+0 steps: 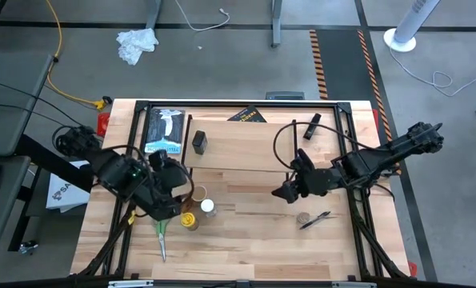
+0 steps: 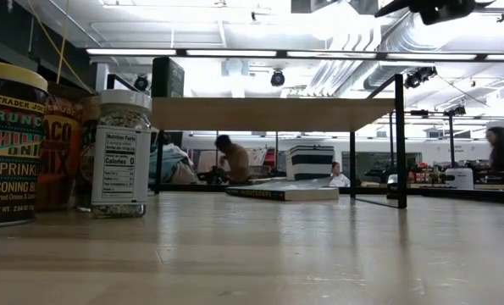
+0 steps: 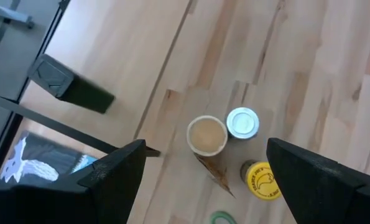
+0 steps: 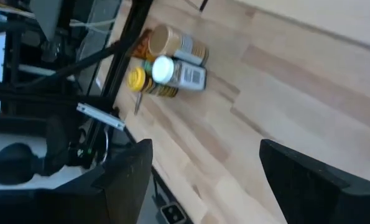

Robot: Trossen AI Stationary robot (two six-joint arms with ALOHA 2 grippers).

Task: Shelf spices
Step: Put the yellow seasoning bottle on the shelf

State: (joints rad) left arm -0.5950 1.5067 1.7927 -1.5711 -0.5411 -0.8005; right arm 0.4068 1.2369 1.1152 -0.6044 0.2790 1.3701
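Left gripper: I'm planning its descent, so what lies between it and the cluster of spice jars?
Nothing. In the left wrist view the open left gripper hangs above the spice jars, with the green-handled scissors beside them.

Green-handled scissors [image 1: 162, 237] lie near the table's front edge. 1 black marker [image 1: 314, 220] rests by a small round object [image 1: 302, 218]. 2 books [image 1: 164, 130] lie at the back.

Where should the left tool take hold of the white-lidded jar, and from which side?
Probably from above, across the white-lidded jar just under its cap: it stands upright, with the tan jar and yellow-lidded jar close beside it. The open left tool hangs over it.
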